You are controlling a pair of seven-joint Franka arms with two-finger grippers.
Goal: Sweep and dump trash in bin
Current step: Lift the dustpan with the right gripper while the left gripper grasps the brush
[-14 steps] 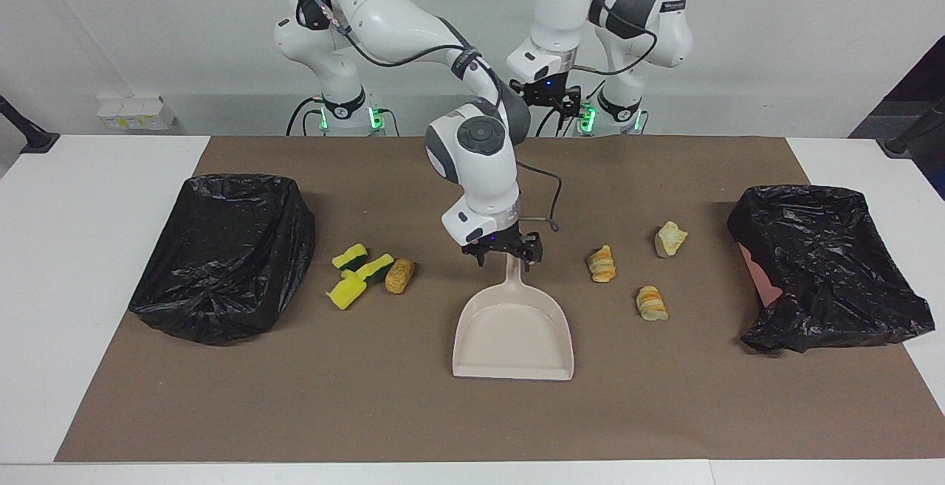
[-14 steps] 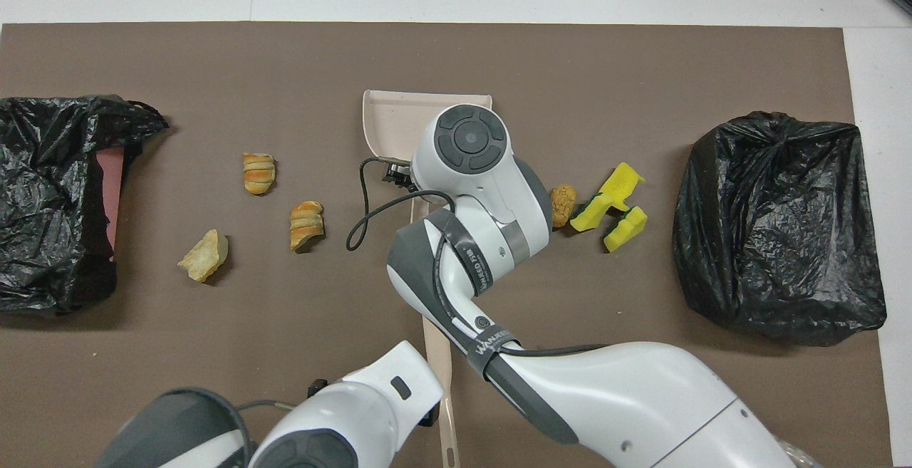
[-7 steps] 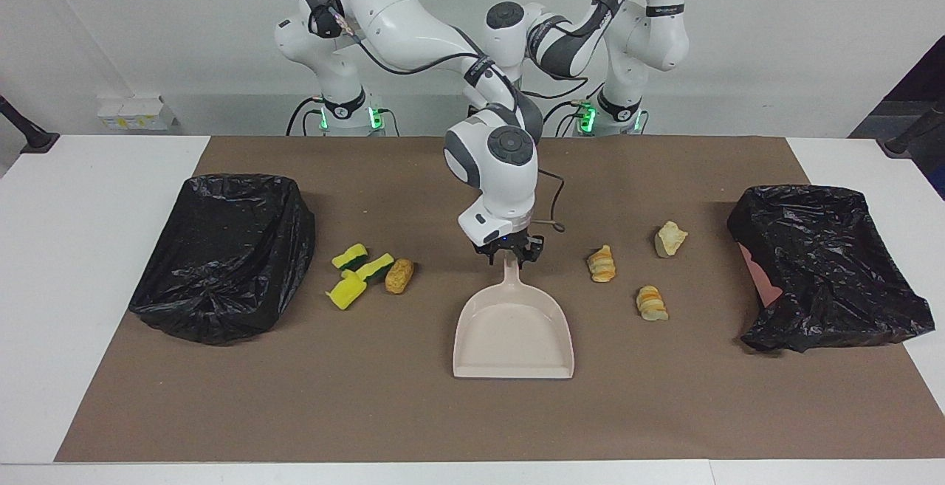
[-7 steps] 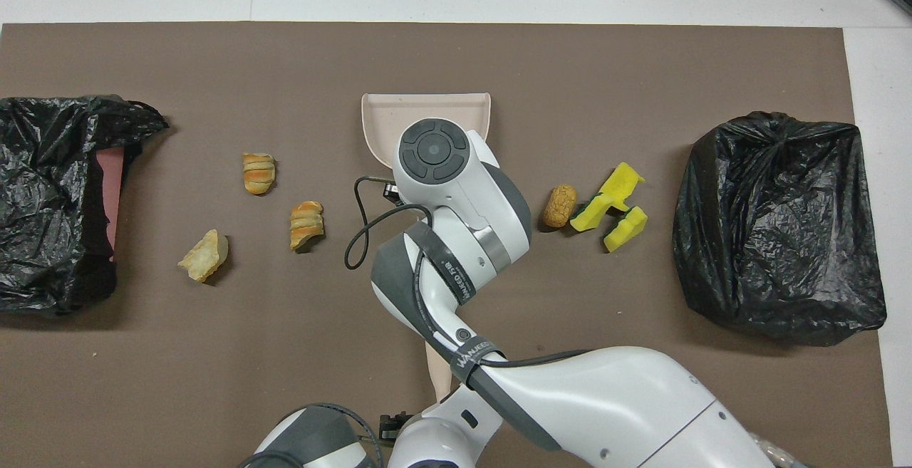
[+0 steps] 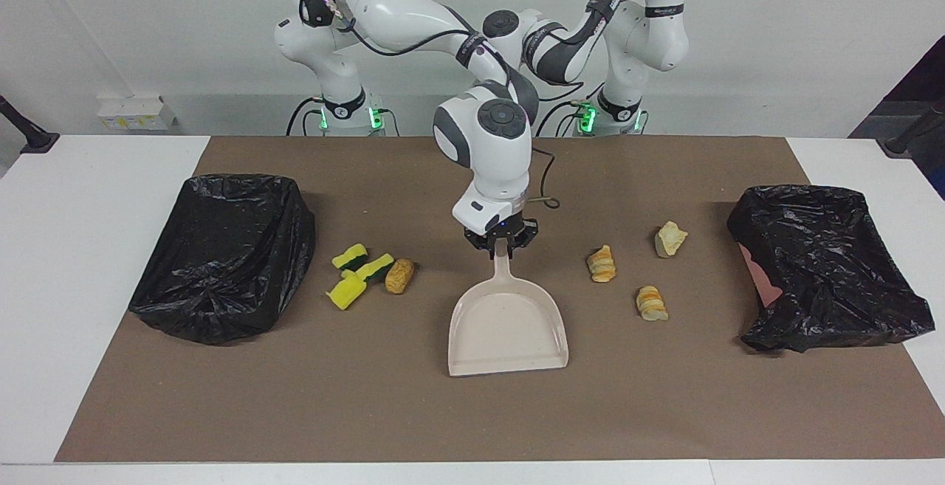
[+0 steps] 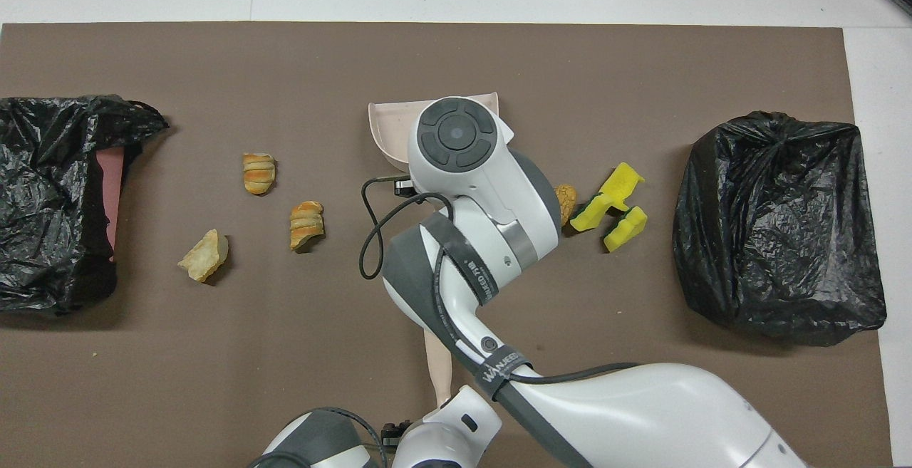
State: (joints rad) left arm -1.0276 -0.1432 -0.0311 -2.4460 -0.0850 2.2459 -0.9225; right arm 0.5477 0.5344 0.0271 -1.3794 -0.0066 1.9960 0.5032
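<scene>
I am seeing the right gripper (image 5: 501, 243) clenching the handle of the beige dustpan (image 5: 508, 324) at mid-worktop (image 5: 103, 175). The left gripper (image 6: 395, 431) is sitting low by the brush handle (image 6: 438, 365); I cannot tell its grip. Three yellow sponges (image 5: 356, 272) and a brown bun (image 5: 399, 276) are lying beside the black bin (image 5: 221, 256) toward the right arm's end. Three pastry pieces (image 5: 639, 271) are lying near the other bin (image 5: 827, 267).
</scene>
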